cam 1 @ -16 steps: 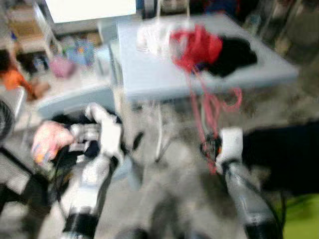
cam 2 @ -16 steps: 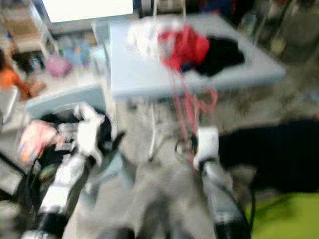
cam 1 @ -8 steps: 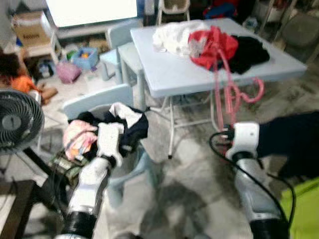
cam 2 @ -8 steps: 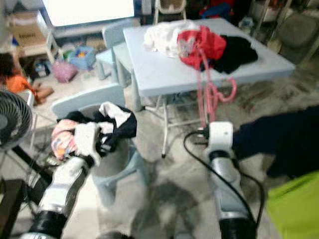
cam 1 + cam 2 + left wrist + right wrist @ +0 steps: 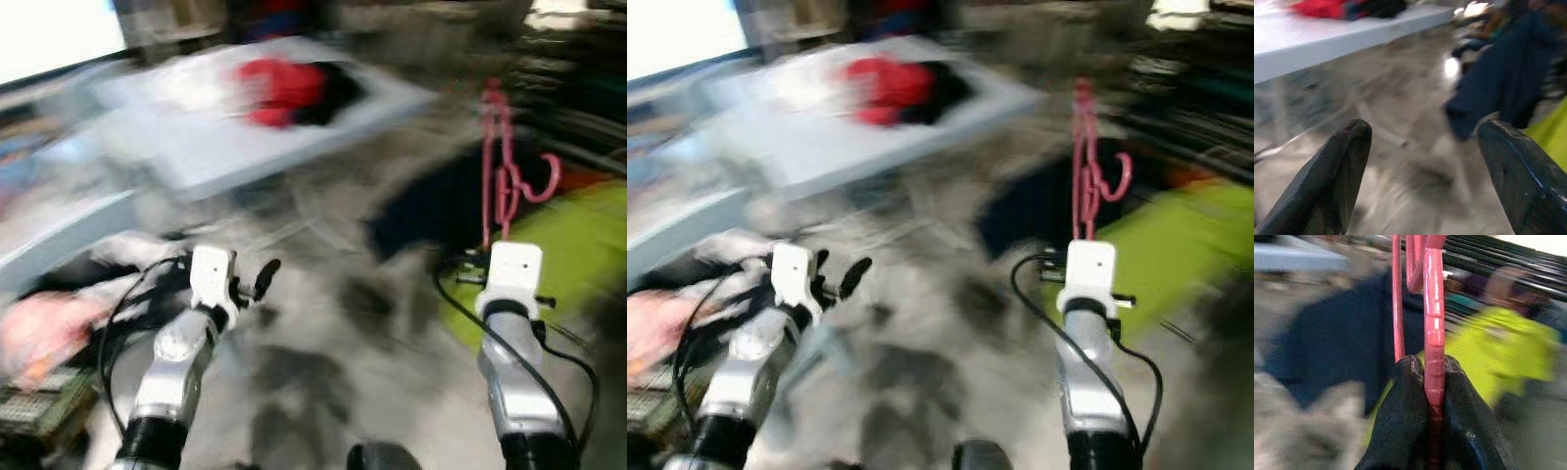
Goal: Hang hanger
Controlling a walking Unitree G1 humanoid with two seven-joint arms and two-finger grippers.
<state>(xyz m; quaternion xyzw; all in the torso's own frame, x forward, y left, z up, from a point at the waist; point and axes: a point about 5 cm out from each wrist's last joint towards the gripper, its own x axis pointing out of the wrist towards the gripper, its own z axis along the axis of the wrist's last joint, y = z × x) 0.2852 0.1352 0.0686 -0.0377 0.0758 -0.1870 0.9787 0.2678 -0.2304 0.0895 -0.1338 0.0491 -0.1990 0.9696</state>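
- The head camera has swung to the robot's right since half a second ago: the counter (image 5: 245, 137) with its heap of clothes (image 5: 284, 90) now lies back and to the left, and a lime-green cloth (image 5: 549, 245) with a dark garment (image 5: 431, 201) beside it has come to the front. Everything is blurred by the turn.
- The right hand (image 5: 1432, 382) stays clenched on the pink hanger (image 5: 502, 171), its stem pinched between both fingers (image 5: 1408, 396); the hanger stands upright above the wrist, its hook curling out to the right.
- The left hand (image 5: 1420, 161) is released, fingers spread wide and grasping nothing, held low over the bare floor (image 5: 1415, 161).
- Judgement: the turn away from the counter suggests the carry toward a hanging spot is under way; the hanging itself is not yet done.
- Dark horizontal bars (image 5: 1508, 271) lie ahead of the right hand, possibly a rack, too blurred to be sure.
- Open floor lies between the arms; the counter edge is well apart on the left, the cloths are near on the right.
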